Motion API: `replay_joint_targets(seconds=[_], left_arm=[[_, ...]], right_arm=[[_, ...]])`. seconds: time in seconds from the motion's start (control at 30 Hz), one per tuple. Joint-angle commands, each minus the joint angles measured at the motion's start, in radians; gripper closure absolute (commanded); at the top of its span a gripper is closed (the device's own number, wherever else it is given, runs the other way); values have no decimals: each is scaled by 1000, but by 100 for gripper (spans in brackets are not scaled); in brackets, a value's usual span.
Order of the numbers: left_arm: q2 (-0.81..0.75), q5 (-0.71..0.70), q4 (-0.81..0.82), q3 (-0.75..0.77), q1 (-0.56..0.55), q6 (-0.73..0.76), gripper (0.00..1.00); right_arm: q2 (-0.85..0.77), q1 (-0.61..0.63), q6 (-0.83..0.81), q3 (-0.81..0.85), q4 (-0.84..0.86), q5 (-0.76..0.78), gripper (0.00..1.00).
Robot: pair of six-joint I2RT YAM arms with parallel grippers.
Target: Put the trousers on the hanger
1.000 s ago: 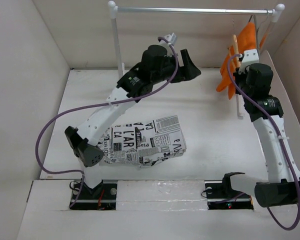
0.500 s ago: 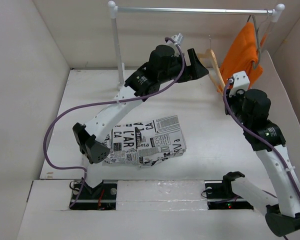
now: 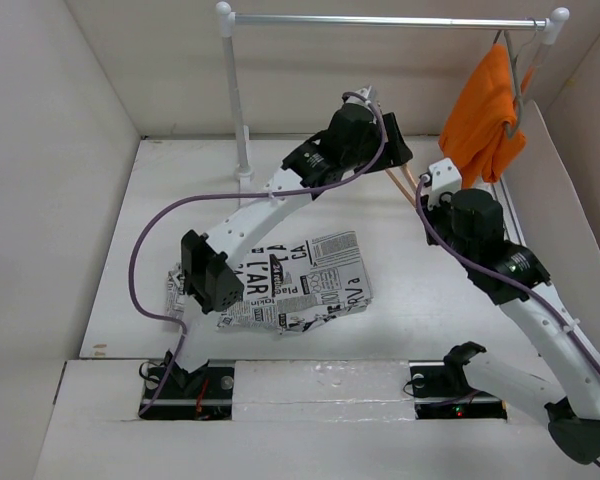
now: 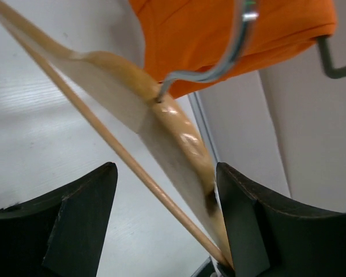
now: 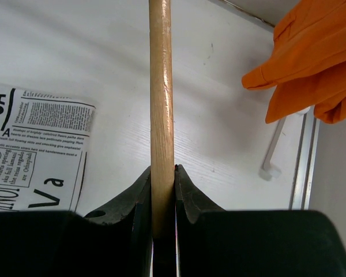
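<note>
— Since a second ago, our right gripper [image 5: 162, 173] has drawn the light tan wooden triangular hanger [image 3: 405, 183] leftward, away from the rail's end. Our left gripper [image 4: 166, 173] has swung across to meet it.
— How do our fingers stand?
— The right fingers [image 5: 135, 196] are pinched narrow on the hanger's bar. The left ones gape wide and straddle its shoulder and bar. One finger [image 4: 242, 219] may touch the wood, but we cannot tell.
— Anything crowding us?
— The plain orange garment [image 3: 480, 105] hangs from the silver rail [image 3: 380, 20], just behind the hanger's metal hook [image 4: 219, 63].
— And the soft white newspaper-print trousers [image 3: 300, 280]?
— They lie folded on the white table [image 3: 430, 290], before our left arm's base and well apart from both grippers.
</note>
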Motion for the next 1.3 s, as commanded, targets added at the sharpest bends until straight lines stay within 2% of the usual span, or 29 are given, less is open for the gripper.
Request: replay_joint_targets(seconds=[0.0, 0.1, 0.17, 0.3, 0.4, 0.43, 0.47, 0.6, 0.7, 0.73, 0.8, 0.83, 0.93, 1.03, 1.2, 1.27], left_arm=[[-12, -97, -40, 67, -6, -3, 36], [11, -120, -65, 109, -6, -5, 40], [2, -138, -56, 100, -6, -6, 59], [2, -114, -34, 73, -6, -16, 69], [2, -105, -43, 55, -6, -12, 84], [-2, -100, -31, 17, -6, -12, 98], [-19, -97, -25, -9, -6, -16, 100], [-73, -97, 13, -121, -6, -32, 100], [-131, -92, 70, -235, -6, -48, 100], [-163, -85, 131, -340, -6, -80, 100], [-194, -80, 154, -376, -6, -95, 100], [-209, -74, 215, -458, -6, -110, 100], [-251, -78, 286, -573, -6, -152, 100], [-240, -77, 300, -629, -6, -169, 100], [-249, -89, 349, -736, -6, -203, 100], [-257, -98, 377, -779, -6, -209, 100]], right_arm=[[0, 33, 17, 13, 60, 96, 100], [14, 58, 8, 18, 58, 133, 100], [26, 69, -3, 21, 55, 154, 100], [32, 105, -3, 10, 29, 194, 100], [9, 142, 4, -22, 23, 217, 100], [5, 142, 7, -30, 17, 225, 100], [0, 153, 13, -35, 8, 228, 100], [-26, 173, 22, -81, -15, 219, 98], [-48, 182, 31, -101, -41, 207, 80], [-63, 182, 34, -122, -43, 175, 79], [-66, 182, 43, -134, -35, 162, 77], [-71, 182, 42, -145, -32, 135, 75], [-71, 182, 66, -180, -38, 89, 66], [-60, 205, 85, -209, -28, 59, 63], [9, 205, 92, -187, -46, 38, 47], [27, 205, 92, -183, -55, 1, 44]])
